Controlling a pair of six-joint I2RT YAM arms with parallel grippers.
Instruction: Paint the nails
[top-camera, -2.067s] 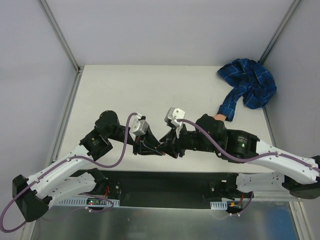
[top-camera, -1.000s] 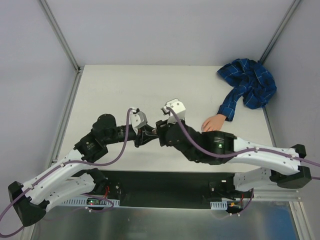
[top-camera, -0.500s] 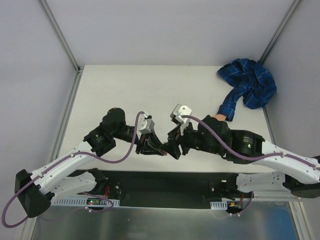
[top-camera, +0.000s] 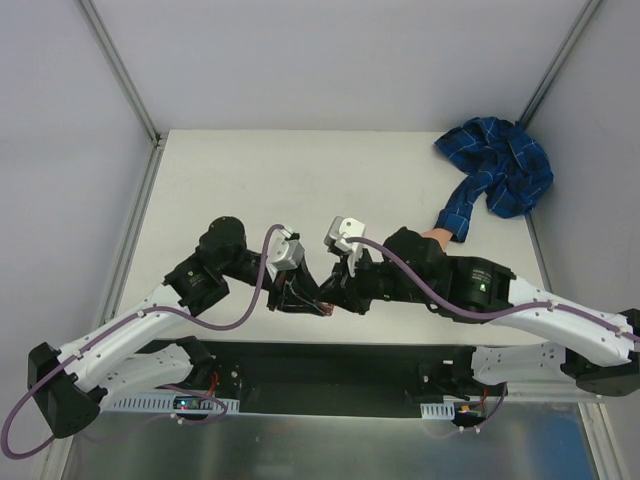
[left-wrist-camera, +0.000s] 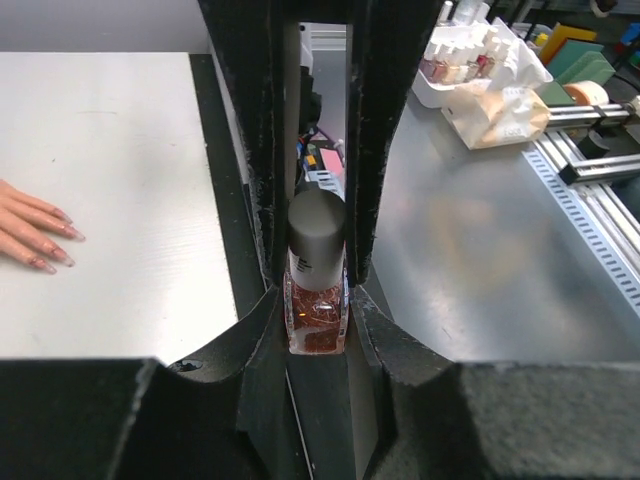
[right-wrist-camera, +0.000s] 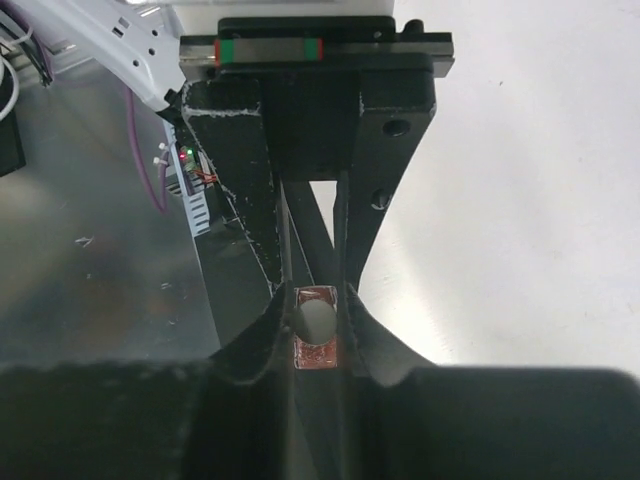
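A small nail polish bottle (left-wrist-camera: 316, 322) of reddish glitter with a grey cap (left-wrist-camera: 316, 225) is held in the air between both grippers, over the table's near edge. My left gripper (left-wrist-camera: 316, 300) is shut on the glass body. My right gripper (right-wrist-camera: 316, 318) faces it and is closing round the cap (right-wrist-camera: 314, 322). In the top view the two grippers meet, left gripper (top-camera: 310, 298) and right gripper (top-camera: 332, 296). The fake hand (left-wrist-camera: 30, 232) lies flat on the table, its pinkish nails (left-wrist-camera: 60, 258) showing. From above the hand (top-camera: 437, 236) is mostly hidden by my right arm.
The blue plaid sleeve (top-camera: 500, 170) lies bunched at the white table's (top-camera: 300, 180) far right corner. Grey walls close in the back and sides. Beyond the table's black near edge is a metal bench with a white tray of bottles (left-wrist-camera: 470, 60).
The right gripper's jaws, partly open half a second ago, are closing on the cap. Both grippers have shifted slightly left together; a second ago they met farther from the near edge.
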